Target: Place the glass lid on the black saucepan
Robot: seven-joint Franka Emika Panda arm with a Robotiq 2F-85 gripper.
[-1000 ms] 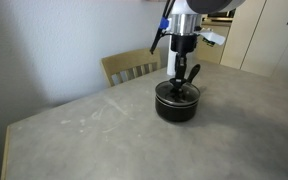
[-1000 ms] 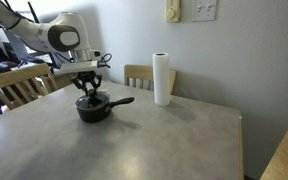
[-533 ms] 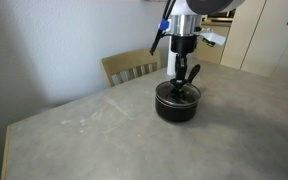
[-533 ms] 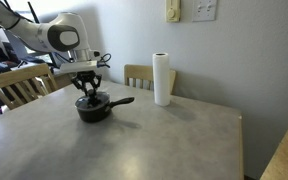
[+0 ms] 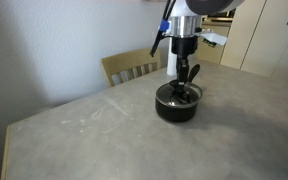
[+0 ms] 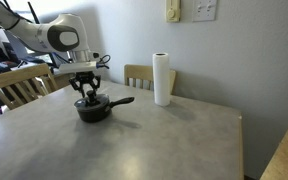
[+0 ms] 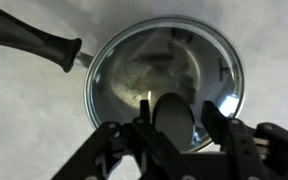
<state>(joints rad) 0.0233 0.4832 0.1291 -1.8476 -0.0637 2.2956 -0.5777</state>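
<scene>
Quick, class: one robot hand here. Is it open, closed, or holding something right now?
Hand: it straddles the knob of the lid, which lies on the pan; it is open, not gripping.

Colours: saucepan [image 5: 177, 108] + handle [image 7: 29, 38] black; glass lid [image 7: 134, 70] clear w/ silver rim, black knob [image 7: 174, 115]; table [image 5: 94, 135] mottled grey; paper-towel roll [image 6: 162, 80] white; chair [image 5: 129, 66] light wood; gripper [image 5: 184, 80] black, arm [image 6: 59, 38] white.

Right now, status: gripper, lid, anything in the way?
Gripper straddling the knob, open, not clamped. Glass lid seated on black saucepan. Paper-towel roll standing well aside.
</scene>
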